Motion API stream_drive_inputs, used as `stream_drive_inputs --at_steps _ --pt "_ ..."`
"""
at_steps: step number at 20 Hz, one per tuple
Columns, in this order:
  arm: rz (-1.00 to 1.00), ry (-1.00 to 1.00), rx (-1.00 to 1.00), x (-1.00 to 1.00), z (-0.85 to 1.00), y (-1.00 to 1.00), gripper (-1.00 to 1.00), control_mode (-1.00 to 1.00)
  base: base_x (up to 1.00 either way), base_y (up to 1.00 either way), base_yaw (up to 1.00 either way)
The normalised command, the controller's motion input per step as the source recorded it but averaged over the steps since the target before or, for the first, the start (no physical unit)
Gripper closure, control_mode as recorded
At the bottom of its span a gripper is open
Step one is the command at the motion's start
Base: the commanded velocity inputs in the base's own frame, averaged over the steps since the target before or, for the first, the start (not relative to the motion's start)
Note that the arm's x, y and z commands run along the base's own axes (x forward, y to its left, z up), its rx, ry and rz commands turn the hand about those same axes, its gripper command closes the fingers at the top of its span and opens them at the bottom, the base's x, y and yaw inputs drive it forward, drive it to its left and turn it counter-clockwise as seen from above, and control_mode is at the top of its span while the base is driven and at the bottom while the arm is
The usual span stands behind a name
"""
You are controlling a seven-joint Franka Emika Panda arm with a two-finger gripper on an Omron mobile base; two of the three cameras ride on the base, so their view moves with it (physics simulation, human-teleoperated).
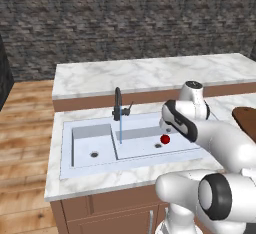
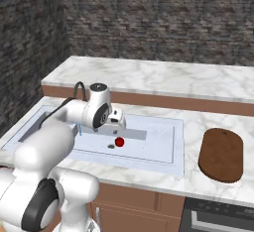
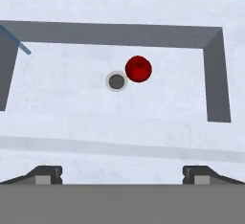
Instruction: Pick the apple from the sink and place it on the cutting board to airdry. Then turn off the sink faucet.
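Resting in the wider bowl of the sink (image 1: 67, 150) in the left base view, one apple (image 1: 165, 139) sits at 2 o'clock of that bowl's drain, with one faucet (image 1: 118, 104) running. From the right base view, one cutting board (image 2: 222, 154) lies at 3 o'clock of the sink. Seen from the hand, the gripper (image 3: 122, 174) stands wide and empty; the apple looks smooth, firm, likely slippery: grip across its middle.

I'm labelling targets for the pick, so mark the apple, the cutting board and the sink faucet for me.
apple (image 3: 139, 69): hand view, middle of its red skin.
cutting board (image 2: 221, 154): right base view, centre of its top face.
sink faucet (image 1: 118, 102): left base view, its upright black neck.
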Motion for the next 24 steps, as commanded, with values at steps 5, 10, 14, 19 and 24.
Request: stream_drive_inputs --at_steps 5,10,14,19,24 --pt "0.0 0.01 0.0 0.09 -0.14 0.0 -1.0 -1.0 0.0 0.0 0.0" --pt "0.0 0.0 0.0 0.06 -0.18 0.0 -1.0 -1.0 0.0 0.0 0.0" --pt "0.0 0.0 0.0 0.09 -0.21 0.0 -1.0 -1.0 0.0 0.0 0.0" --pt "0.0 0.0 0.0 0.05 -0.17 -0.01 -1.0 -1.0 0.0 0.0 0.0" --pt "0.0 0.0 0.0 0.03 -0.13 -0.04 -1.0 -1.0 0.0 0.0 0.0"
